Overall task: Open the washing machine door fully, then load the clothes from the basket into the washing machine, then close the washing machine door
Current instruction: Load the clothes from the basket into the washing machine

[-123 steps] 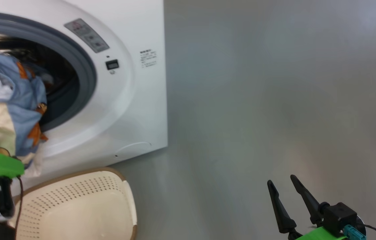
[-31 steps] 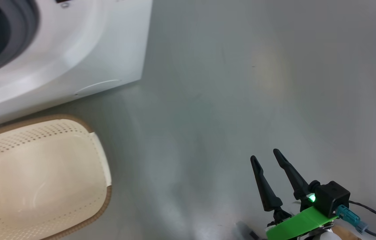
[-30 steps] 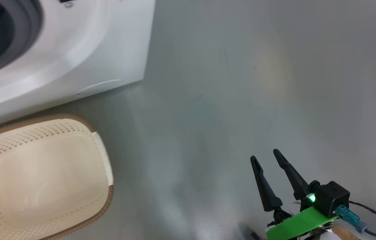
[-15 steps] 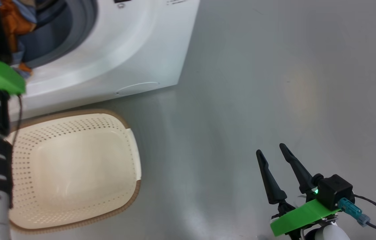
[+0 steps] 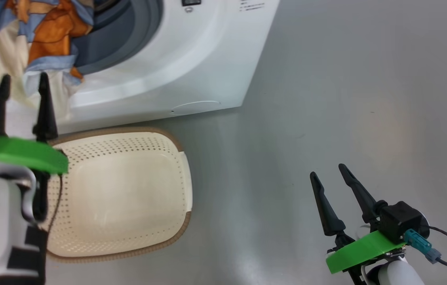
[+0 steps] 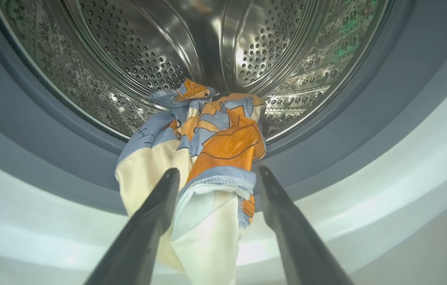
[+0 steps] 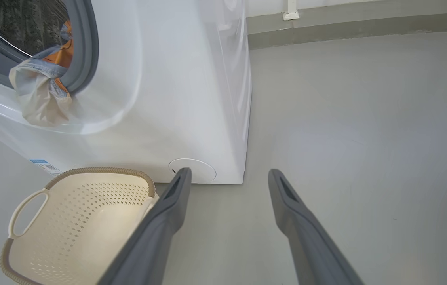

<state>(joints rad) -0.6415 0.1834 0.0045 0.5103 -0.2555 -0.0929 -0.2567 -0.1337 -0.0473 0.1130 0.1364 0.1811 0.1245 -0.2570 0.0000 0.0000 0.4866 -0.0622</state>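
The clothes point(image 5: 41, 35), a blue and orange bundle with cream patches, hang out of the washing machine point(image 5: 191, 59) mouth over the grey gasket point(image 6: 366, 99). Part of the bundle lies in the steel drum point(image 6: 148, 51) and part droops down the white front point(image 7: 41, 91). My left gripper point(image 5: 23, 85) is open just below the hanging cloth point(image 6: 207, 150), fingers either side of its lower end without pinching it. The basket point(image 5: 128, 150) stands empty on the floor before the machine. My right gripper point(image 5: 334, 172) is open over the floor at the lower right. The door is out of view.
Grey floor point(image 5: 346, 79) stretches to the right of the machine. A round lower cap point(image 7: 191, 170) and a blue label point(image 7: 43, 164) sit low on the washer's front. The basket's handle point(image 7: 25, 209) faces left in the right wrist view. A wall base point(image 7: 346, 23) runs behind.
The head camera has swung, shifting the picture right. My left gripper has drawn back and down from the drum mouth and stands open; the clothes stay draped over the gasket. The right arm has shifted and come down a little.
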